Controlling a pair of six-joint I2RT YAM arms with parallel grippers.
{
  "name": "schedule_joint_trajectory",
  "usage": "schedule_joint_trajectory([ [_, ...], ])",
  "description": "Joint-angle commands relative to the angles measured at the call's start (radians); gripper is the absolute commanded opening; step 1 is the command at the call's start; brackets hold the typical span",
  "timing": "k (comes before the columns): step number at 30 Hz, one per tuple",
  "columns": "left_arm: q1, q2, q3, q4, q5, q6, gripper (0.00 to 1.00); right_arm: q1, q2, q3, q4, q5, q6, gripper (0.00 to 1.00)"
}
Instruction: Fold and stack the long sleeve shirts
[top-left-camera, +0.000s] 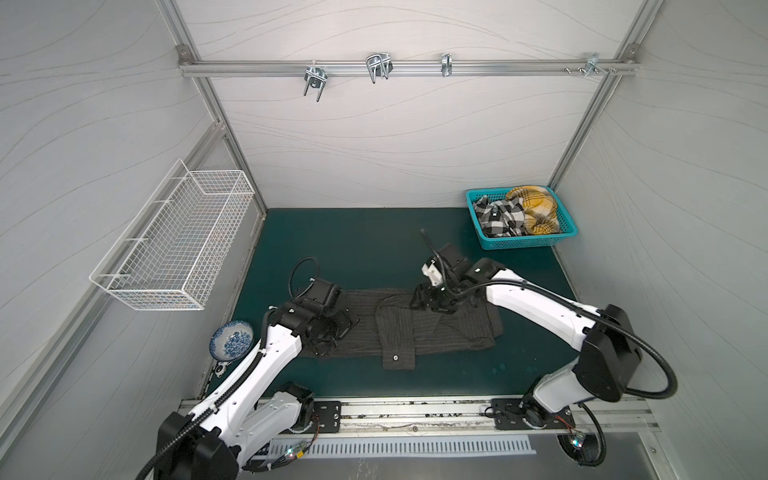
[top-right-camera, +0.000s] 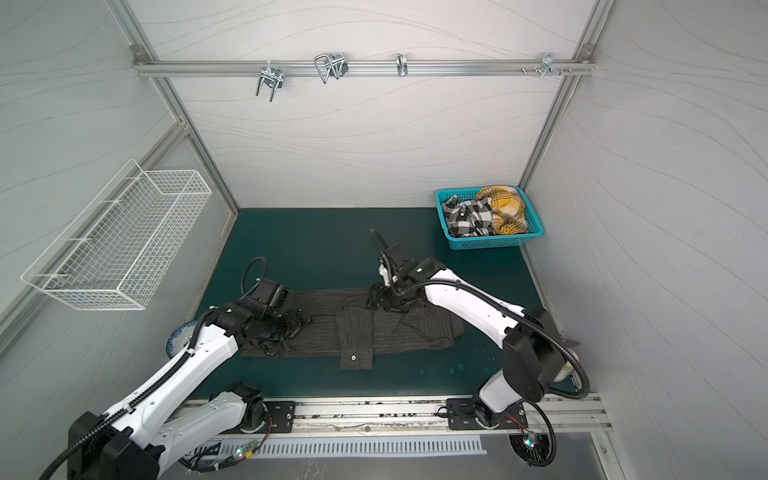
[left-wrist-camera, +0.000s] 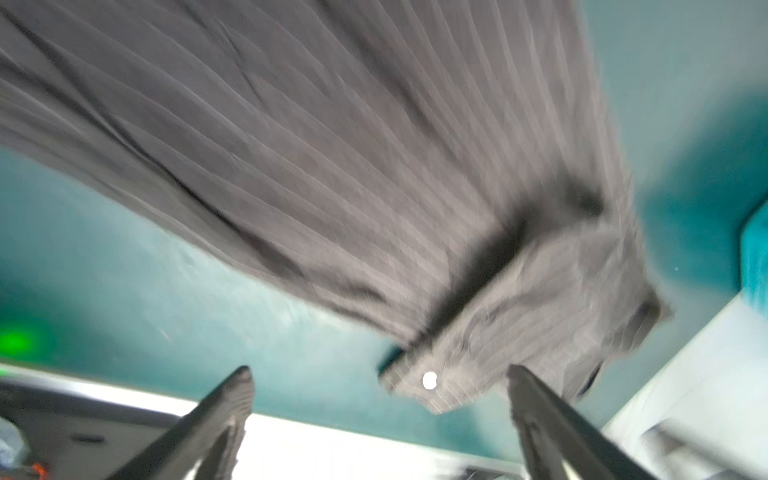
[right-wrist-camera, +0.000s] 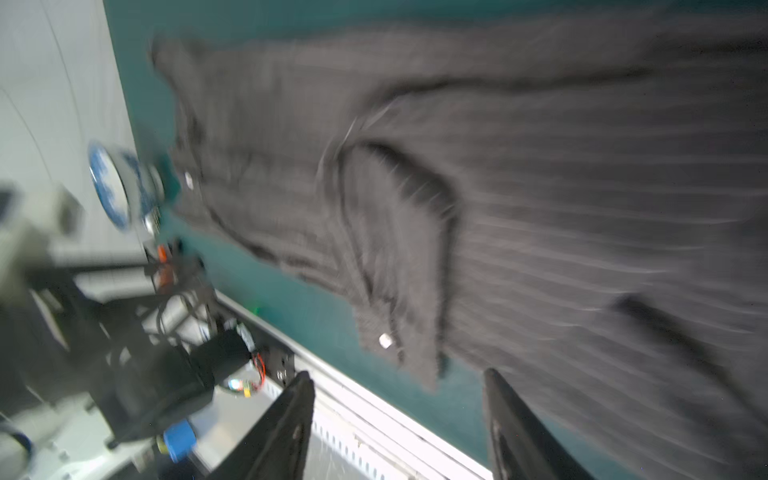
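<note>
The striped shirt (top-left-camera: 457, 332) lies flat on the green table (top-left-camera: 353, 249), stretched sideways in both top views. One sleeve (top-left-camera: 395, 328) is folded across its body, so that the cuff (top-left-camera: 397, 357) and its pale button (top-left-camera: 395, 357) hang over the near edge of the cloth. The left pincer (left-wrist-camera: 379, 370) hovers low over the left end of the shirt. Its jaws are spread wide with nothing between them. The right pincer (right-wrist-camera: 397, 373) sits above the far edge, right of the middle. Its jaws are also apart and grip no cloth. Both wrist views are smeared, so fine creases are hard to read.

The black-and-white plaid shirt (top-left-camera: 496, 216) and the yellow plaid shirt (top-left-camera: 536, 208) sit crumpled in the teal basket (top-left-camera: 519, 245) at the far right corner of the table.

This shirt looks light, thin and completely limp. It would probably sag wherever it is not supported, and the loose sleeve could slide out of place if the body is lifted carelessly. The best holds look like the doubled parts: the hem, the seams and the cuff. A good grip pinches every layer at an edge, with the two pincers taking matching corners of one end. Carrying them over low should make the fold land square.
</note>
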Motion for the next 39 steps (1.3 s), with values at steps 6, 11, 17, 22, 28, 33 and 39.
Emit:
schedule_joint_trajectory([
  [6, -0.228, 0.237, 0.128, 0.131, 0.055, -0.119, 0.71, -0.168, -0.054, -0.127, -0.018, -0.042, -0.028, 0.54],
  [11, -0.326, 0.259, 0.084, 0.194, -0.051, -0.191, 0.67, -0.171, -0.078, -0.137, -0.039, -0.069, -0.075, 0.52],
  [17, -0.249, 0.215, -0.110, 0.502, -0.048, -0.144, 0.72, -0.170, -0.137, -0.165, -0.084, -0.101, -0.121, 0.51],
  [22, -0.157, 0.380, -0.013, 0.476, 0.095, 0.028, 0.65, -0.172, -0.171, -0.203, -0.068, -0.092, -0.118, 0.52],
  [28, -0.148, 0.473, 0.103, 0.379, 0.076, 0.154, 0.61, -0.171, -0.176, -0.241, -0.017, -0.110, -0.076, 0.51],
  [33, -0.141, 0.577, 0.123, 0.394, 0.139, 0.168, 0.33, -0.178, -0.161, -0.255, -0.024, -0.092, -0.083, 0.50],
  [39, -0.140, 0.589, 0.278, 0.092, 0.030, 0.307, 0.00, -0.250, -0.118, -0.282, 0.004, -0.131, -0.076, 0.46],
])
